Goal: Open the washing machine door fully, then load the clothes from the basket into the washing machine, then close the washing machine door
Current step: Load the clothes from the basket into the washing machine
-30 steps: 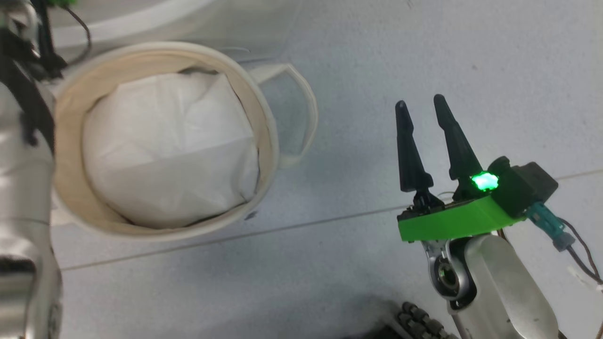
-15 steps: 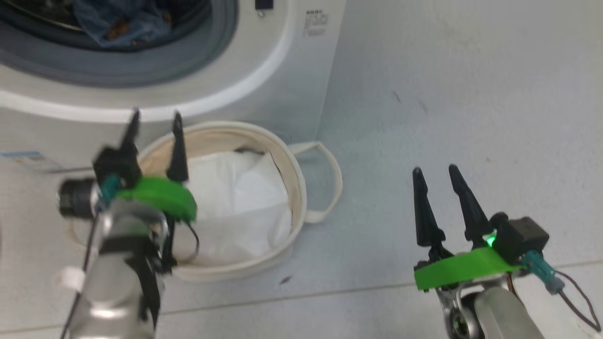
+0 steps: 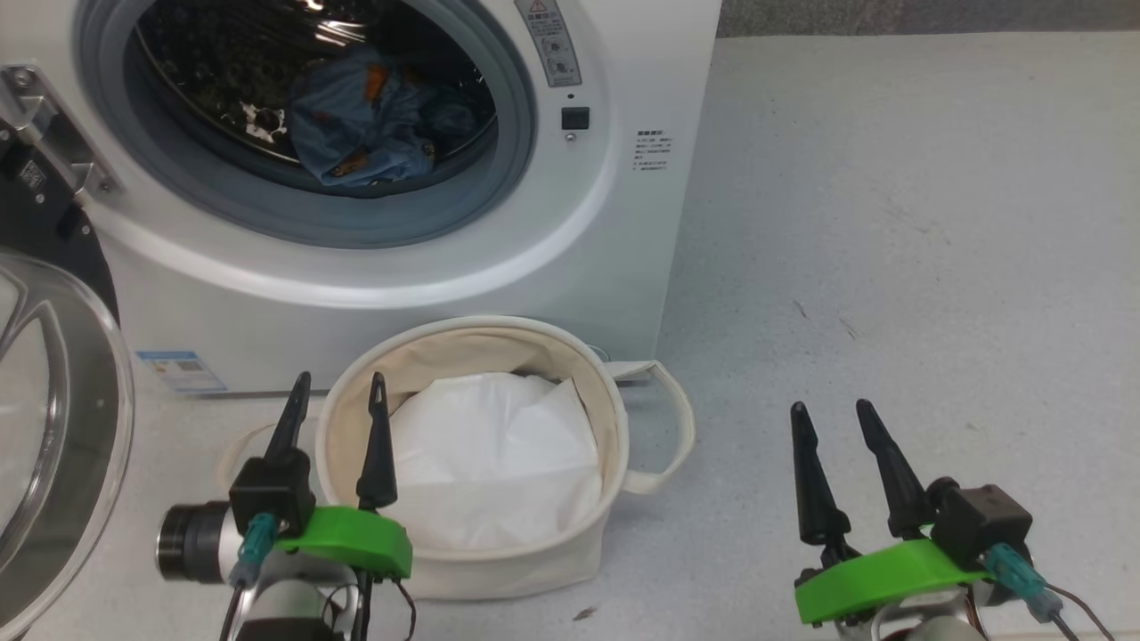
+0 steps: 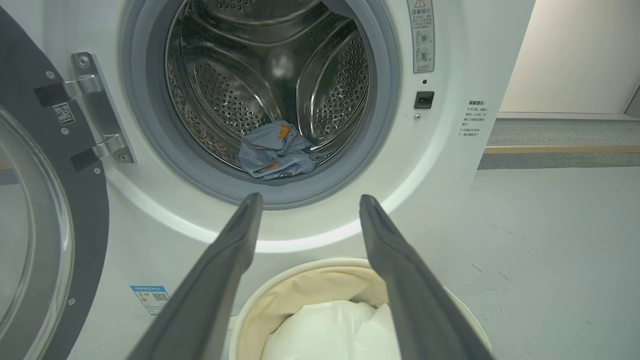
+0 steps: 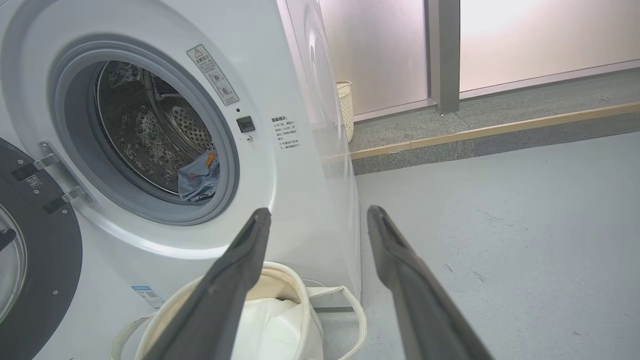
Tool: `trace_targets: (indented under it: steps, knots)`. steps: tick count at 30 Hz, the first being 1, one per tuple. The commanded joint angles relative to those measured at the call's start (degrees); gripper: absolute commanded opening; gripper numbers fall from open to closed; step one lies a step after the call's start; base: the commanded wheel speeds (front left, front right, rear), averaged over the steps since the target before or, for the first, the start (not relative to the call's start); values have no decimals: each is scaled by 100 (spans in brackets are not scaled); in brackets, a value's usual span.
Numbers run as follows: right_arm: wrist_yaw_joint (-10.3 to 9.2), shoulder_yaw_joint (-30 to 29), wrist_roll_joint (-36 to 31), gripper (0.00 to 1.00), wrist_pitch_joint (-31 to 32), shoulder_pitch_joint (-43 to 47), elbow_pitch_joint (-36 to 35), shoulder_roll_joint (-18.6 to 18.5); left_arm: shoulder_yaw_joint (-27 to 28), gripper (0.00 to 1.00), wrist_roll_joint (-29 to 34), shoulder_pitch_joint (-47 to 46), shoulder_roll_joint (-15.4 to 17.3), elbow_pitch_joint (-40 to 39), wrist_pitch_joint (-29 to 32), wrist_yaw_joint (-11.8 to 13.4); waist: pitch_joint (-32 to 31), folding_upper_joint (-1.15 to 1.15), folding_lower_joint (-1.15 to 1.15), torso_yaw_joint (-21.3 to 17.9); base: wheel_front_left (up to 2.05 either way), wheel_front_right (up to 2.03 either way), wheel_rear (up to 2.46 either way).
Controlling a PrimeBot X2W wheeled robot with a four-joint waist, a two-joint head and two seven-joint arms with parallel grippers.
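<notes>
**Your left claw (image 3: 340, 381) and right claw (image 3: 829, 408) both gape empty: door-closing comes next**

The washing machine (image 3: 623, 223) stands straight ahead, its drum mouth uncovered. Its door (image 3: 53, 401) hangs swung wide on your left, beside the left claw, so I'd use that arm. Get behind the black rim and sweep it round on a smooth arc, pressing until it latches. The basket (image 3: 614, 418) sits just before the machine, below the mouth, holding only a white liner sheet (image 3: 499, 463). The clothes (image 3: 365, 125) lie in the drum, close to the grey lip; check nothing trails over it. Mind the basket's rim and handle under the door's swing. Bare floor (image 3: 891, 223) lies open to your right.
</notes>
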Motion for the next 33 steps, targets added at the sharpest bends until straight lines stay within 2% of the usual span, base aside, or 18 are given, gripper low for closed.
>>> trace_targets:
  steps: [1,7,18,24,30,33]
  knots:
    - [1,177,-22,100,-26,-113,-179,-12,153,100,-93,-29,30,-366,-27,95,-26,-1,1,62,0,0,0]
    - [1,173,2,100,-26,-161,-204,-12,79,100,-314,111,21,-565,-27,263,56,-1,1,100,0,0,0]
    - [1,166,6,100,-26,-275,-235,-12,88,100,-352,-4,20,-619,-27,276,323,-1,1,89,0,0,0]
    - [1,189,45,100,-26,-427,-315,-12,121,100,-178,-301,23,-588,-27,112,777,-1,1,40,0,0,0]
    - [1,269,25,100,-26,-754,-449,-12,97,100,188,-1287,284,-249,-27,-149,1571,-1,1,-29,0,0,0]
    - [1,316,16,100,-26,-935,-498,-12,118,100,300,-1925,473,194,-27,-219,1972,-1,1,-106,0,0,0]
